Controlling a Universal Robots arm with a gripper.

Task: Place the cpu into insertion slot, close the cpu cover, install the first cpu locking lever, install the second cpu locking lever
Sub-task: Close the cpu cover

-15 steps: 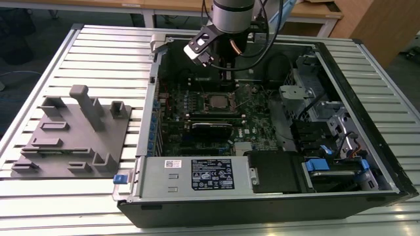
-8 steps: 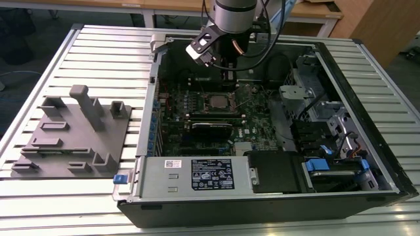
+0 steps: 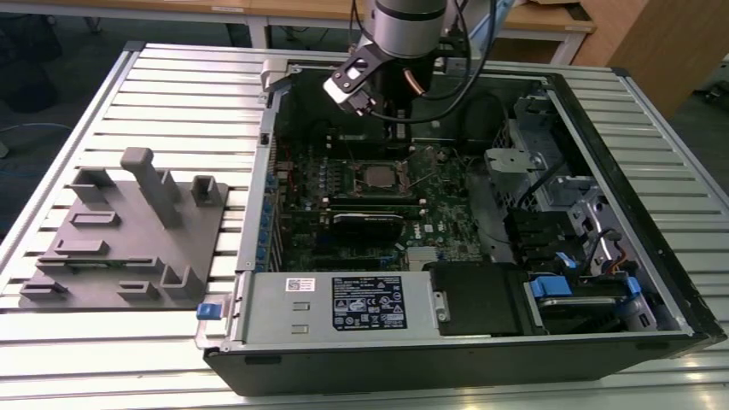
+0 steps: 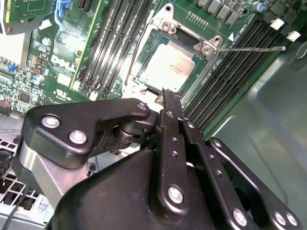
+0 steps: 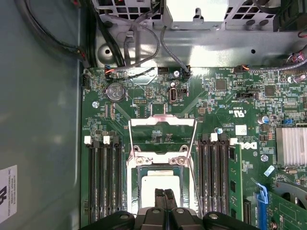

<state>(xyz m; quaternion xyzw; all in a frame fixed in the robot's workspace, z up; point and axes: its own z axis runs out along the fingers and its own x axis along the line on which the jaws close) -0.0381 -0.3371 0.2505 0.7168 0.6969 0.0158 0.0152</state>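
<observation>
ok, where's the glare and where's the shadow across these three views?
Second wrist view: glare washes the cpu nearly white, with the black gripper dark in front of it. First wrist view: the metal bracket beyond the motherboard's edge is blown out. Exterior view: the computer case is dim inside, the slatted table evenly lit.

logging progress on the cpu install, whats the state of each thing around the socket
silver-grey square cpu: lying in silver-rimmed square socket
thin silver metal cover frame: flipped open
thin wire locking lever: unlatched, swung out
black gripper fingers: shut, empty, over the cpu
</observation>
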